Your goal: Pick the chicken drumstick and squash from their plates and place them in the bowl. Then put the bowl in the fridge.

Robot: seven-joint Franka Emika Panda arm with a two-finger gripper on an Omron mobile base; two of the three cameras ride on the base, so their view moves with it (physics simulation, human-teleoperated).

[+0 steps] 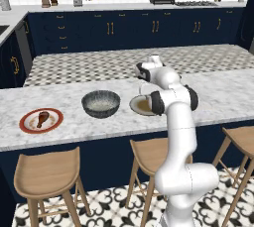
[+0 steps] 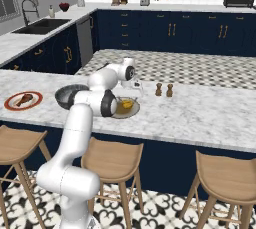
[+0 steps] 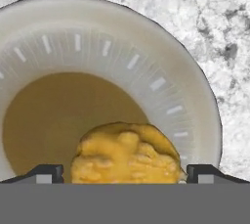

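Marble, pale and grey-veined, tops the counter (image 1: 64, 127) where everything sits. Going left to right in the left base view: a white plate with a red-orange rim (image 1: 28, 127) holds the small reddish-brown drumstick (image 1: 42, 118); next, well apart from it, stands the dark grey bowl (image 1: 100, 103), round with fluted sides and a paler speckled inside; just beside that lies the grey-beige plate (image 1: 137, 105), partly hidden behind the arm's forearm. In the right base view the lumpy yellow-orange squash (image 2: 126, 105) shows on this plate, and farther right two small brown shakers (image 2: 164, 90) stand together on the marble. Three wooden stools (image 1: 47, 176) line the near side of the counter. The white arm rises from the floor, bends forward over the counter edge and turns its hand down over the grey-beige plate. In the hand view the gripper (image 3: 125, 174) hangs close above the squash, jaws spread wide with one dark tip on each side of it, gripping nothing; the plate's dished brown centre and pale ticked rim lie beyond.
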